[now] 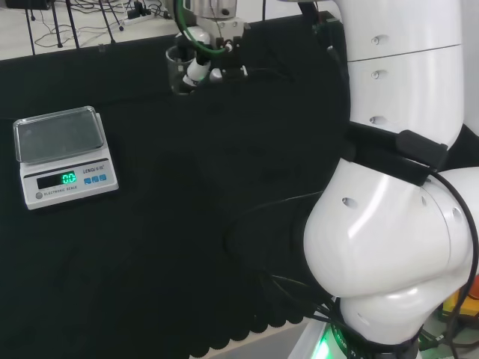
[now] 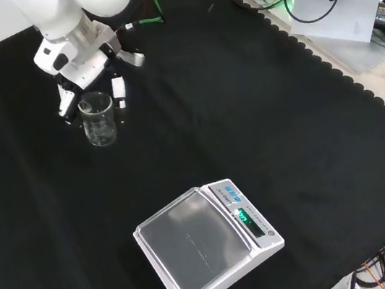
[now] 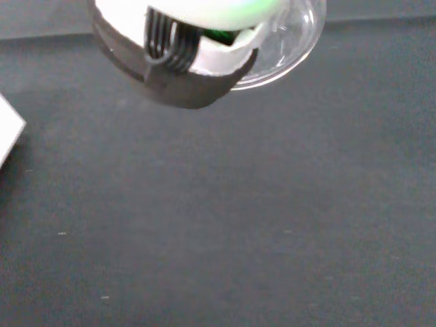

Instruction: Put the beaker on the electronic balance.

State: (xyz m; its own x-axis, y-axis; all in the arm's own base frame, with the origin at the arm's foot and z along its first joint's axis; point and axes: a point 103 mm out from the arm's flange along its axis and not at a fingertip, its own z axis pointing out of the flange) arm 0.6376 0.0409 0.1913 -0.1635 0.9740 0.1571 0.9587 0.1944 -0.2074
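Clear cylindrical glass beaker (image 2: 98,119) upright on black cloth (image 2: 245,107); hand (image 2: 85,66) just behind, fingers flanking it, closure indeterminate. Balance (image 2: 208,244) well apart, flat metal pan.

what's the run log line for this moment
stage: reach | hand: at beaker, grasp unclear | beaker: upright on cloth | balance: pan bare
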